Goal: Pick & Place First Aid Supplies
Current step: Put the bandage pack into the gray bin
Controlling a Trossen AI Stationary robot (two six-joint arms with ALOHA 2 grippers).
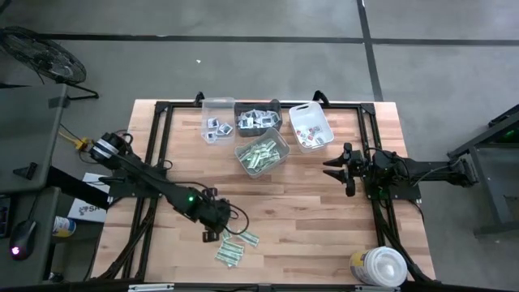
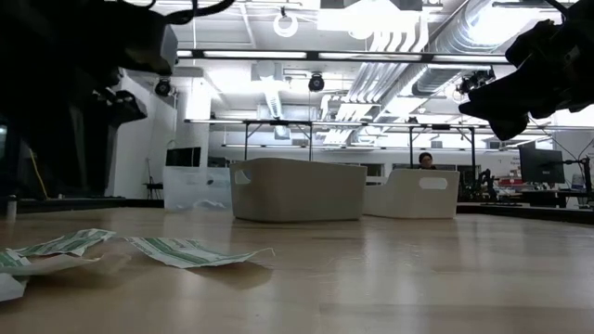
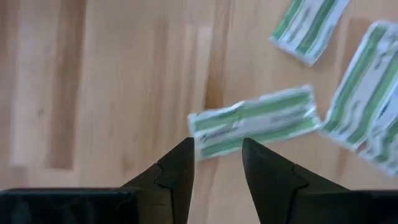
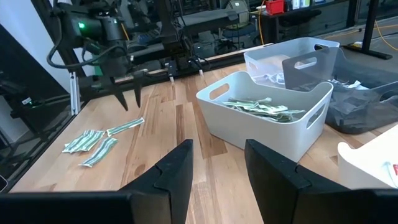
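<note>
Left gripper point(image 3: 217, 158) above four strips point(image 1: 230, 251)

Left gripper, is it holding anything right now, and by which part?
Nothing. The left gripper hovers open above a green-and-white strip packet without touching it.

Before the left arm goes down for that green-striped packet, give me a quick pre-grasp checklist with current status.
1. Left gripper open: ok, a clear gap shows between its fingers.
2. Target, the green-and-white packet, lined up: ok, one end lies just ahead of the gap.
3. Target separate from neighbouring packets: cannot tell, its far end looks close to them.
4. Gripper empty: ok, nothing between the fingers.
5. Right gripper out of the way: ok, open beside the bins, far from the pile.
6. Bin of green packets reachable: ok, nothing blocks it.
</note>
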